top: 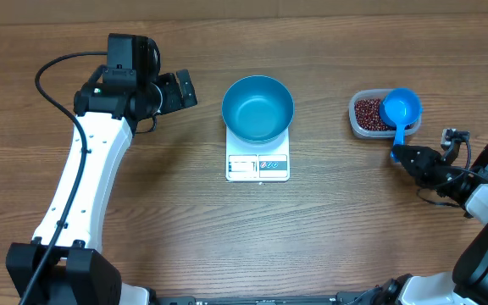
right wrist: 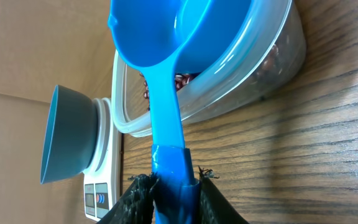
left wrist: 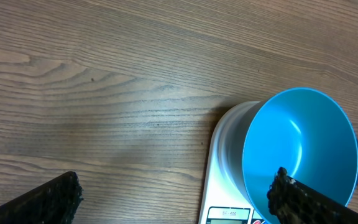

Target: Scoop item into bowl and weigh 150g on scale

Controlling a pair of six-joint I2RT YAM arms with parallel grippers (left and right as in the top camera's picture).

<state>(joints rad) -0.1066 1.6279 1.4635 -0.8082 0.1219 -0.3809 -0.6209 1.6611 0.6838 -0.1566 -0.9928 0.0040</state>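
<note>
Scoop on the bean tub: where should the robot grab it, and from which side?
Grab the scoop by its handle's end, coming from the side away from the clear tub. Its cup rests on the tub over the beans, but the slim straight handle sticks out past the rim, free for the right gripper to pinch.
</note>
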